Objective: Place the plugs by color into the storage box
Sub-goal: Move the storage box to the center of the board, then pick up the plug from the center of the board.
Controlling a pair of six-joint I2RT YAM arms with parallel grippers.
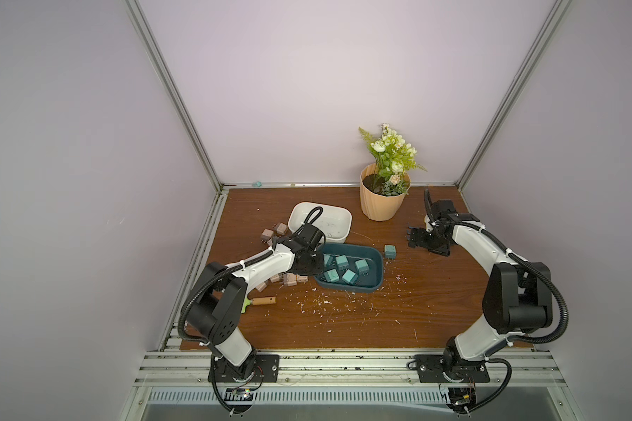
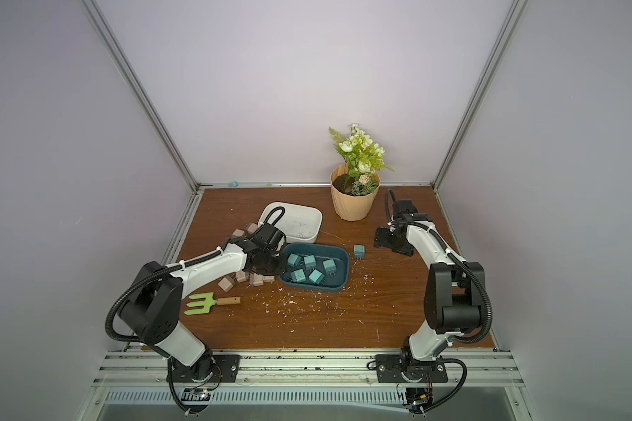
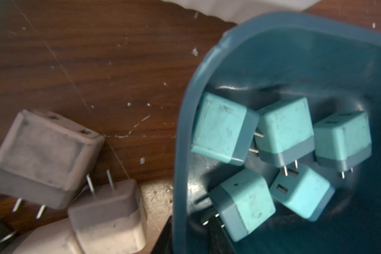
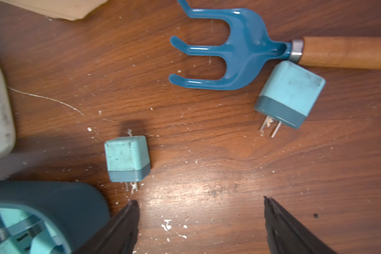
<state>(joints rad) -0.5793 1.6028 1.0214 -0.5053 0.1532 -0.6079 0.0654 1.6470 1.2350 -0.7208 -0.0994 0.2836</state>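
Both top views look steeply down from above the front edge of the brown wooden worktop (image 1: 343,328). Both wrist views hang close over it, sharing the dark teal plastic tub (image 3: 295,55).

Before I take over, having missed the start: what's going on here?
Color sorting is under way. Five teal plugs lie in the dark teal tub; tan plugs lie on the table beside it. The left end effector is closing on the tub's left rim; any grip is hidden. The right end effector hangs open near two loose teal plugs and a blue garden fork.
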